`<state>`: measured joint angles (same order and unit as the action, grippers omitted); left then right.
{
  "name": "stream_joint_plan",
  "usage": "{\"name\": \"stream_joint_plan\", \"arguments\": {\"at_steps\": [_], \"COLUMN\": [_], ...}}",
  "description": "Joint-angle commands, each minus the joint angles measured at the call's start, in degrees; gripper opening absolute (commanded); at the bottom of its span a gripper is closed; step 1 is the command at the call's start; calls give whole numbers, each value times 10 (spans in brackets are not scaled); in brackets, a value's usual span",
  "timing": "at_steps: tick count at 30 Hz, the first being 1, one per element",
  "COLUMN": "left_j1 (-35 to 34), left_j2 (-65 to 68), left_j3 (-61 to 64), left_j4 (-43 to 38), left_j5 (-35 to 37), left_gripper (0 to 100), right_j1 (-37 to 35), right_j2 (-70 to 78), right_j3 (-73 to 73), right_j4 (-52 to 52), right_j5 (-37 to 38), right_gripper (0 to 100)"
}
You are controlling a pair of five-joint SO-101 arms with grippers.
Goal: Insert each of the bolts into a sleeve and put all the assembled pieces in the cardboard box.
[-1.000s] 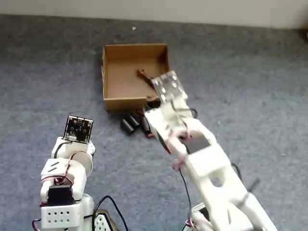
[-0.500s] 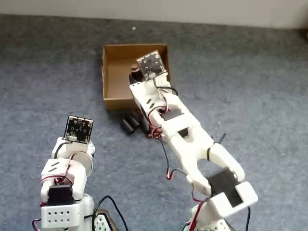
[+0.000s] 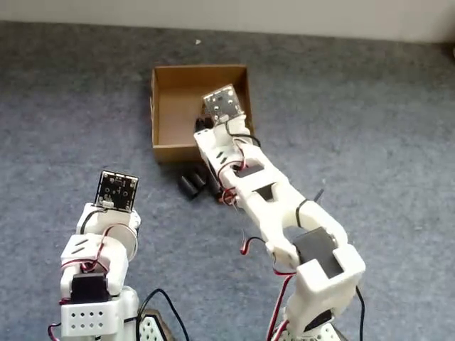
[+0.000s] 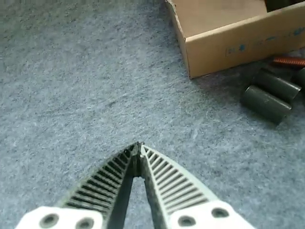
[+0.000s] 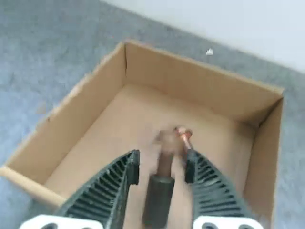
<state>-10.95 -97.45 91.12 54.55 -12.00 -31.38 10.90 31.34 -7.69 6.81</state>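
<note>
Assembled piece (image 5: 157, 200) loose between open right claw (image 5: 160, 156), above cardboard box (image 5: 200, 90); stiff, light, prob. rolls; you grip mid-sleeve.

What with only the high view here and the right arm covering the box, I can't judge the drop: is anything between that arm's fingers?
Observer: Yes. The right gripper has its fingers open over the cardboard box, and a dark sleeve with a bolt in it is between them, touching neither.
Operator: And the left arm's fingers?
Observer: The left gripper is shut, tips touching, above the carpet.
Operator: Any bolt outside the box?
Observer: One copper-coloured bolt lies beside the loose sleeves, just outside the box's wall.
</note>
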Motion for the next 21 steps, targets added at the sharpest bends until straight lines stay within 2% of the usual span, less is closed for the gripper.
{"name": "stream_joint_plan", "arguments": {"at_steps": [1, 6, 10, 16, 21], "left_j1": [-7, -7, -7, -7, -7], "left_j2": [-4, -4, -4, -4, -4], "left_j3": [-4, -4, -4, -4, -4], "left_j4": [-11, -11, -11, -11, -11], "left_j5": [-7, -7, -7, -7, -7], "left_gripper": [12, 13, 13, 13, 13], "right_j1": [7, 2, -15, -51, -75], "right_j2": [-94, -212, -251, -220, -153], "right_j3": [-31, -31, -30, -31, -61], "right_j4": [120, 321, 441, 510, 518], "right_j5": [-7, -7, -7, -7, -7], "right_gripper": [164, 163, 163, 163, 163]}}
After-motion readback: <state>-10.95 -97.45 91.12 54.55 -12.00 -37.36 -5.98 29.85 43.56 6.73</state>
